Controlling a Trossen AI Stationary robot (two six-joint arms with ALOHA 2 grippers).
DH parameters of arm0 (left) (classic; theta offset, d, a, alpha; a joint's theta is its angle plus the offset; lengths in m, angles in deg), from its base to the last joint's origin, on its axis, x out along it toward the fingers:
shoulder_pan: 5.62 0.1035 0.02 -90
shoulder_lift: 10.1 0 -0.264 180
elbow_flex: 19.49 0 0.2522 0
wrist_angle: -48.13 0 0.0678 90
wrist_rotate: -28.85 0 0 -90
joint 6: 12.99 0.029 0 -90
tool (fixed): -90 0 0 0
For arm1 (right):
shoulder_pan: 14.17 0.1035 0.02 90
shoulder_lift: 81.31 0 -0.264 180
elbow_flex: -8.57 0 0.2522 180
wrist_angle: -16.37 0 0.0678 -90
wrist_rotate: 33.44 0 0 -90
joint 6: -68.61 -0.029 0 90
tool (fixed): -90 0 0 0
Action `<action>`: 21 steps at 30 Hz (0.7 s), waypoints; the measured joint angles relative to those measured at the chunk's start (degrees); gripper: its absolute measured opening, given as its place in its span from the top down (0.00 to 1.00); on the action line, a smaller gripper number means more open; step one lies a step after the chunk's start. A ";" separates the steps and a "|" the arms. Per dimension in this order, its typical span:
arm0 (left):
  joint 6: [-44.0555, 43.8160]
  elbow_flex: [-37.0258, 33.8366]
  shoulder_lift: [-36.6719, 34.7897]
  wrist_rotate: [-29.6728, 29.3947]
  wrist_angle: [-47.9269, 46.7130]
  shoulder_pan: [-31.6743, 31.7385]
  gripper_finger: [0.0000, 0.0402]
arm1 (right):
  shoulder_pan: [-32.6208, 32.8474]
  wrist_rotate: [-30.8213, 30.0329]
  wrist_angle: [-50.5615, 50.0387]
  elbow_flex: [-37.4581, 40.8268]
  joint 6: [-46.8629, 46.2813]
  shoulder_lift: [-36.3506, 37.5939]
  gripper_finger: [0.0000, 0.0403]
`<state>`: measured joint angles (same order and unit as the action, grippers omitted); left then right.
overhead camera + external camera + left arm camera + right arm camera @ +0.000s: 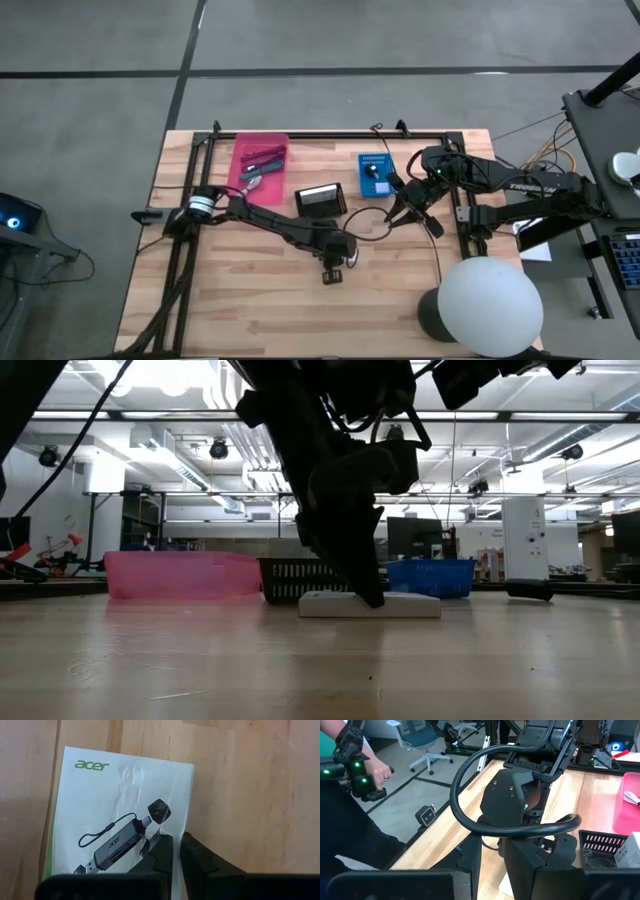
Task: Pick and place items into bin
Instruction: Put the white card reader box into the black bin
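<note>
A white flat packet (115,815) printed with a card reader lies flat on the wooden table (250,310), near its middle. My left gripper (176,854) slants down onto it from the table's left and is shut on its edge; the low view shows the gripper (372,596) over the packet (410,605). The pink bin (262,160) stands at the far left with pen-like sticks (262,158) lying in it. My right gripper (492,862) hangs above the table's right part, level with a black cable loop (465,775). My left gripper pinches the packet's long side edge (187,827) between its two fingers, one finger (160,855) over the printed face and the other (200,862) off the edge. It comes slanting from above. The packet lies flat on the table. My right gripper has the black cable (530,829) lying across its fingertips, well above the table. The cable curls up in a loop in front of it. Which part of the cable sits between the fingers is hidden by the fingers themselves.
A black basket (320,200) and a blue box (375,175) stand right of the bin. A white globe on a dark base (490,305) fills the near right corner. A dark frame (200,190) borders the table. A person's hand (379,770) shows beyond the table.
</note>
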<state>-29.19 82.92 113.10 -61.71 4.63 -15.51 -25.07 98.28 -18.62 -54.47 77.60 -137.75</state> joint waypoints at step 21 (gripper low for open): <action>-1.66 1.33 -9.17 -0.50 -3.80 -0.04 0.99 | -0.01 0.02 0.13 0.00 0.02 0.02 0.83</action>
<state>-30.85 84.25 103.93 -62.21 0.83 -15.55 -25.08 98.30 -18.49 -54.47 77.63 -137.73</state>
